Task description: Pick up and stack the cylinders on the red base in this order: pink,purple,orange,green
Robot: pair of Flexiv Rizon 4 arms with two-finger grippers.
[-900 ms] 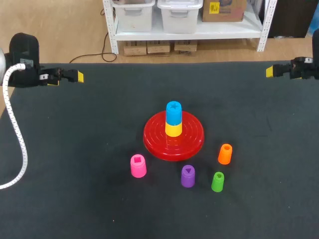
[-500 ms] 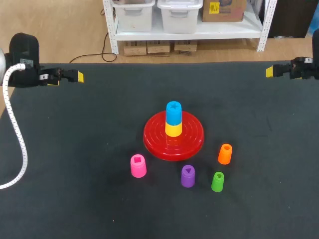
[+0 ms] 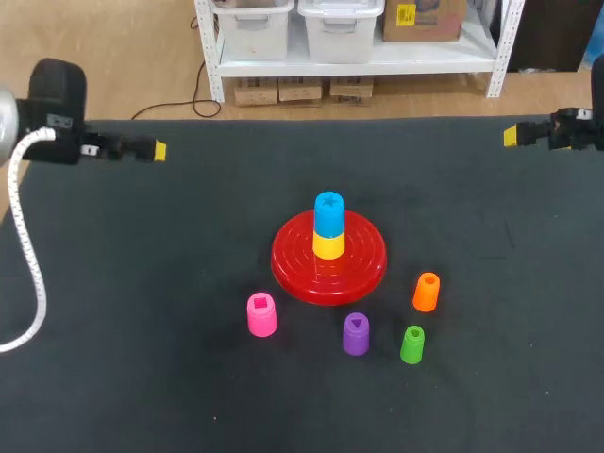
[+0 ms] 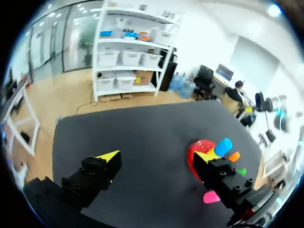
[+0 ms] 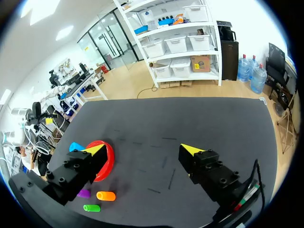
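While both arms are hanging back by the far corners of the desk [image 3: 132, 302], I am treating the pink cylinder [image 3: 261, 314] as the first pick. It is standing upright between the red base [image 3: 363, 257] and the desk's near edge, apart from the purple cylinder [image 3: 356, 333], the green cylinder [image 3: 412, 343] and the orange cylinder [image 3: 427, 292]. A yellow cylinder [image 3: 328, 245] and a blue cylinder [image 3: 328, 215] are already sitting stacked at the base's middle.

The left gripper [image 4: 156, 156] is holding its fingers wide apart with nothing between them, and the right gripper [image 5: 142, 148] is doing the same.

Since the left arm is sitting nearer the pink piece, I am planning to use it. I would be bringing it in from above so the fingers straddle the cylinder squarely, then closing low on its sides and lifting straight up. I am judging that the placement needs height, because the pink must clear the blue top before settling centred on it.
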